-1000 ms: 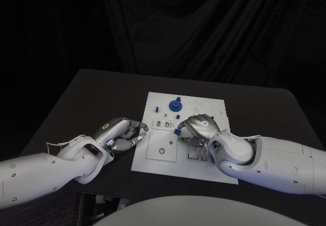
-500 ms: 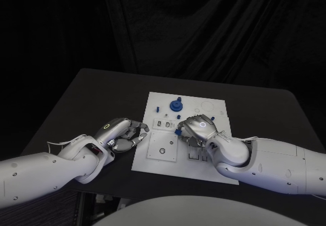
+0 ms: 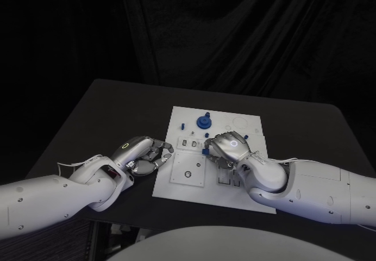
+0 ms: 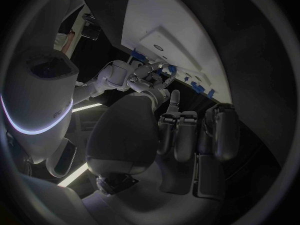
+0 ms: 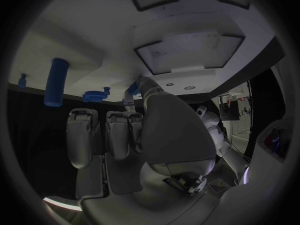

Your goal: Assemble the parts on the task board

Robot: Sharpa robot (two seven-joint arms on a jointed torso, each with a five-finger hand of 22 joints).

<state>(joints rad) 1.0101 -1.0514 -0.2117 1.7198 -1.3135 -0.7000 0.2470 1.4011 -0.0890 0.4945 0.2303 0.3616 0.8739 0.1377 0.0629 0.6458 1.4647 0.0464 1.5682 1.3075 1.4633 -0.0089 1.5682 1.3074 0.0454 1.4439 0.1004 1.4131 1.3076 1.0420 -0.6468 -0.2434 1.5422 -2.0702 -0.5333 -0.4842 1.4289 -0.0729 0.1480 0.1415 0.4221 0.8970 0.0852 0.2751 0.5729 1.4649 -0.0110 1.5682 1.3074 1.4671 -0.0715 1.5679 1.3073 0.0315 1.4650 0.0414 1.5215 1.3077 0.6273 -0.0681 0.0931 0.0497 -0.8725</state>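
- Over the middle of the task board (image 3: 182, 179), in the head view, the right hand (image 3: 229, 149) hovers with fingers curled in on a small blue part (image 3: 206, 153), seemingly pinched at its tips and well clear of the board. The left hand (image 3: 143, 156) hovers just beside the board's left edge, fingers curled on nothing, clearly the farther one. Beyond stands a blue knob (image 3: 204, 120), apart from both.
- From the left wrist, that hand (image 4: 181, 135) shows fingers folded narrow and empty; the right hand (image 4: 140, 80) hovers above the board among blue pieces.
- From the right wrist, fingertips (image 5: 134, 97) hold a blue part (image 5: 133, 89) above the board's surface; a blue cylinder (image 5: 55, 82) lies well aside, its long axis across the board. Judged: carrying the small blue part farther across the board comes next; nothing blocks it.
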